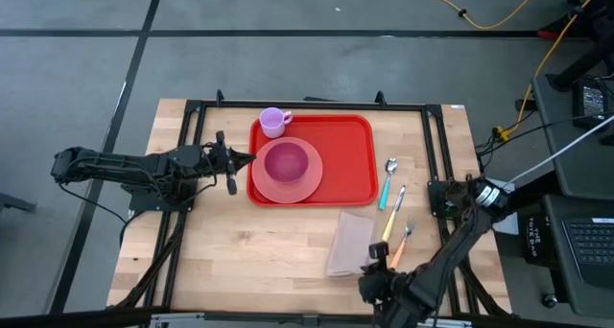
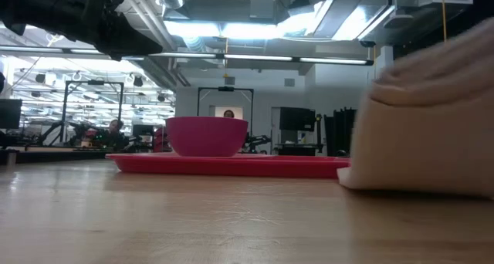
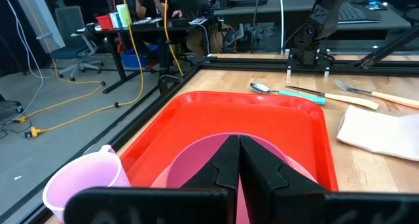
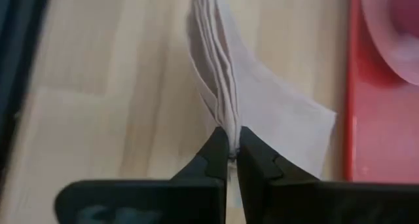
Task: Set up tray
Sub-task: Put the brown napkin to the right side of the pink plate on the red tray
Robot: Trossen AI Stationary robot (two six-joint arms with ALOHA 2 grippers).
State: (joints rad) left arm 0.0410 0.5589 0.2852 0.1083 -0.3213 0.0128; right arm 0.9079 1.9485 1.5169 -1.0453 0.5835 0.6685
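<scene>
Beside the tray (image 1: 350,165): spoon (image 1: 389,181), fork (image 1: 401,244), napkin (image 1: 351,242).

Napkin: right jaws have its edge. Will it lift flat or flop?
Probably flops: the napkin is thin, layered sheets, already bending up where the right gripper pinches one edge. It looks light, so the rest should drag or hang. Layers may fan apart, since their edges show separately at the pinch.

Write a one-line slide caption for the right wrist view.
Right gripper pinches the folded beige napkin up off the wooden table, beside the red tray.
</scene>
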